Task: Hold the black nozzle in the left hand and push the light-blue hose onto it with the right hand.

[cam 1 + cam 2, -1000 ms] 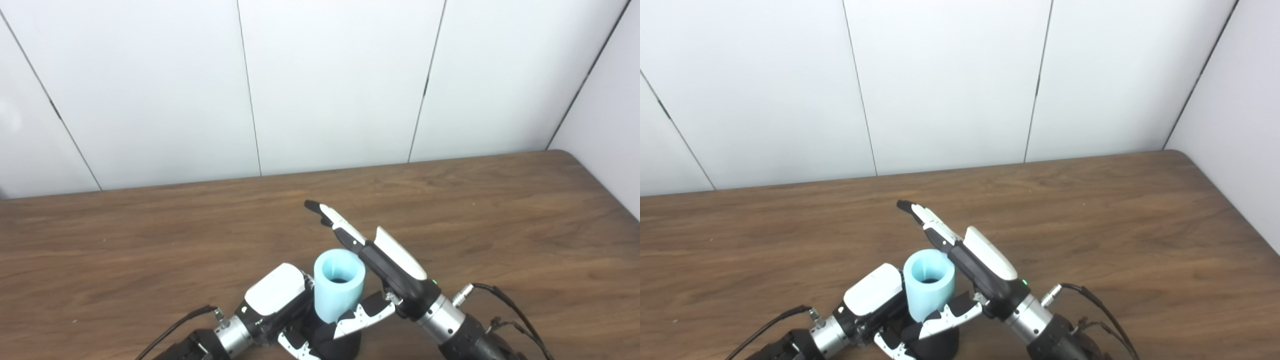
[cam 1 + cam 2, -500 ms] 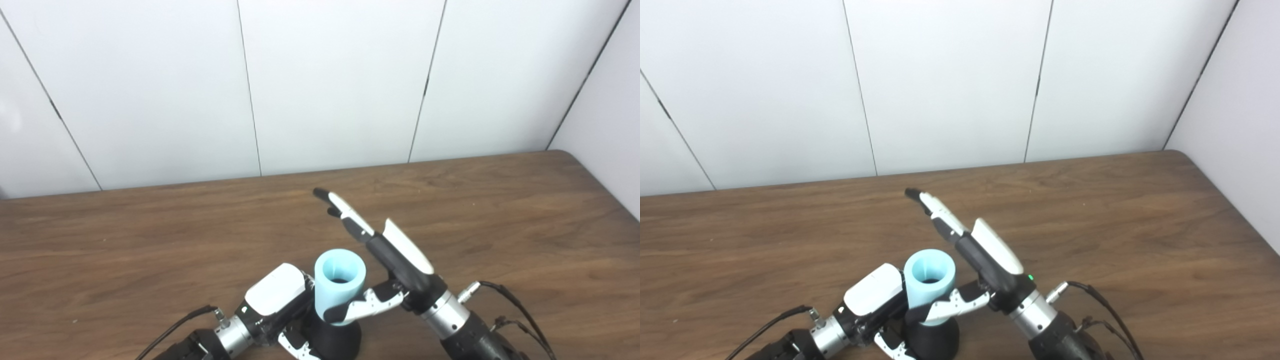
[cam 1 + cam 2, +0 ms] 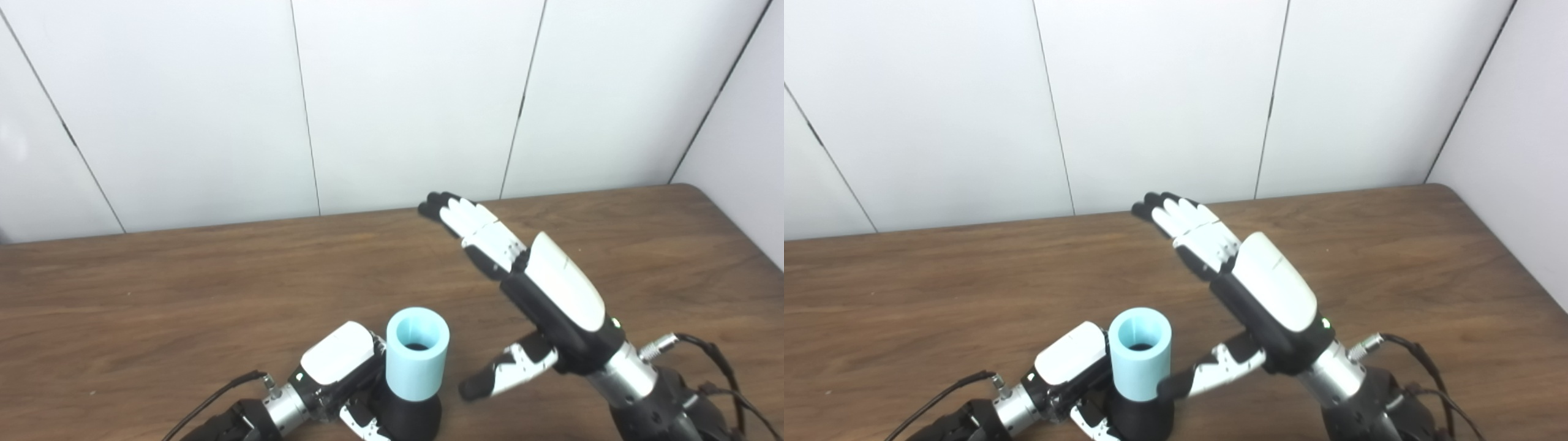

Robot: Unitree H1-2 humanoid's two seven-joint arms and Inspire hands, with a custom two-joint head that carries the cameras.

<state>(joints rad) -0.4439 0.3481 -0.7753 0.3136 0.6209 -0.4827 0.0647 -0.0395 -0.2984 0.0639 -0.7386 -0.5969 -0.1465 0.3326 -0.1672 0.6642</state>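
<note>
- Light-blue hose (image 3: 417,354) stands upright over the black nozzle (image 3: 409,419), its open mouth facing up and its lower end down on the nozzle's flared base, near the front edge of the desk (image 3: 184,288)
- Set this way, the two parts share one vertical line, so the hose looks already pushed on; I judge the joining step done or nearly so, though how deep the nozzle sits inside cannot be seen
- Left hand (image 3: 340,373) lies low on the desk just beside the hose, its fingers curled round the base of the nozzle; it is clenched on the nozzle, which fits its job of steadying the part against a downward push
- The white back of that hand touches or nearly touches the hose wall; which of the two I cannot tell
- Right hand (image 3: 539,294) is released and holds nothing: fingers stretched out flat and together, pointing toward the back wall, palm turned down and raised above the desk
- Its thumb (image 3: 505,376) sticks out low toward the hose; in the left eye view a gap of bare desk shows between them, while in the right eye view the tip overlaps the hose, so I take it as near, not touching
- A flat raised palm would suit a press down on the hose's rim if seating needs finishing, but that is only a guess
</note>
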